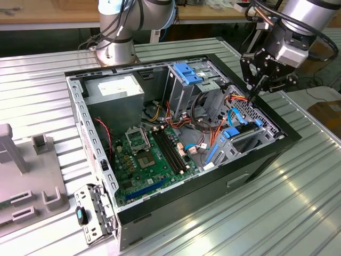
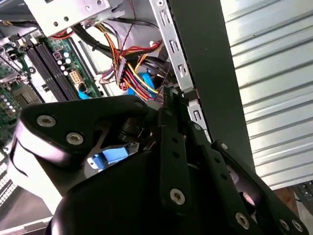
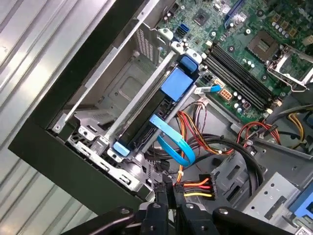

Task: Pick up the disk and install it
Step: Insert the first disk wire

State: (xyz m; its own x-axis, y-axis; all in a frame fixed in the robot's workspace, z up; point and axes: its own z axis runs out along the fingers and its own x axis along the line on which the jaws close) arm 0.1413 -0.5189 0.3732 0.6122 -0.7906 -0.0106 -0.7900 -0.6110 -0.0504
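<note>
The disk [image 1: 242, 136] sits edge-up in a bay at the front of the open computer case [image 1: 80, 101], toward the exterior view's right. Blue plastic rails frame its dark body. In the first wrist view the disk [image 3: 146, 120] lies between metal bay walls, with a blue tab at one end. My gripper [image 1: 255, 92] hangs above the case's rim, up and apart from the disk. Its thin black fingers [image 3: 165, 196] are shut together with a power cable between them. The gripper [image 2: 171, 105] tips sit just above a bundle of coloured cables.
A red, yellow and black power cable [image 3: 198, 186] is between the fingertips, and a blue ribbon cable [image 3: 173, 142] runs close under them. A blue-topped drive cage [image 1: 189, 80] stands behind. The motherboard [image 1: 146, 154] and power supply [image 1: 114, 93] fill the case's other side. A grey fixture [image 1: 24, 176] lies on the ribbed table.
</note>
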